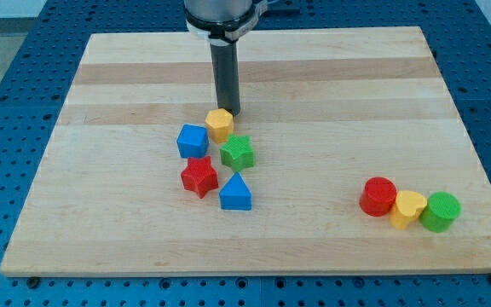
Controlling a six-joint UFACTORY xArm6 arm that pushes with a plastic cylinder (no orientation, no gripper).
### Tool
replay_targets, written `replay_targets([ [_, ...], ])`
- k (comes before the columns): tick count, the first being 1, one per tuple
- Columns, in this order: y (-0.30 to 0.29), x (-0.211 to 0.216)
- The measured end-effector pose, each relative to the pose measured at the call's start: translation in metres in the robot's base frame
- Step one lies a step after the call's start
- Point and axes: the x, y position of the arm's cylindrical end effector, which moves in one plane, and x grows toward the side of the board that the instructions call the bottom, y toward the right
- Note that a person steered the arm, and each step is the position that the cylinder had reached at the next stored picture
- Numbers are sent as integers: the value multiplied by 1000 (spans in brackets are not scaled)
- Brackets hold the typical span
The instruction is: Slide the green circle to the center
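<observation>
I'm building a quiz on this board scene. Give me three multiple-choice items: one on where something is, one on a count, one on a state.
1. Where is the green circle?
A. the view's top left
B. the view's bottom right
C. board centre

2. How many blocks lie on the board?
A. six
B. ten
C. eight

3. What is my tip doing?
A. standing just above the yellow hexagon
B. pushing the green circle
C. resting off the board

Answers:
1 B, it ends the row with the red circle and the yellow block.
2 C, five in the middle cluster, three at the right.
3 A, the rod ends at that block's top edge.
</observation>
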Motion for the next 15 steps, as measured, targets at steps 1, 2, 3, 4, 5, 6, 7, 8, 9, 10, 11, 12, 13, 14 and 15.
replay_targets([
  [1, 24, -13],
  [2, 80, -15],
  [3, 140, 3],
  [4, 207, 33],
  [5, 257, 70],
  [6, 285, 113],
  [7, 306, 155],
  [8, 314, 199],
  [9, 310, 229],
  [10, 293, 232],
  [11, 275, 228],
  [12, 267, 219],
  [13, 267, 205],
  [14, 267, 188],
  [15, 269, 170],
])
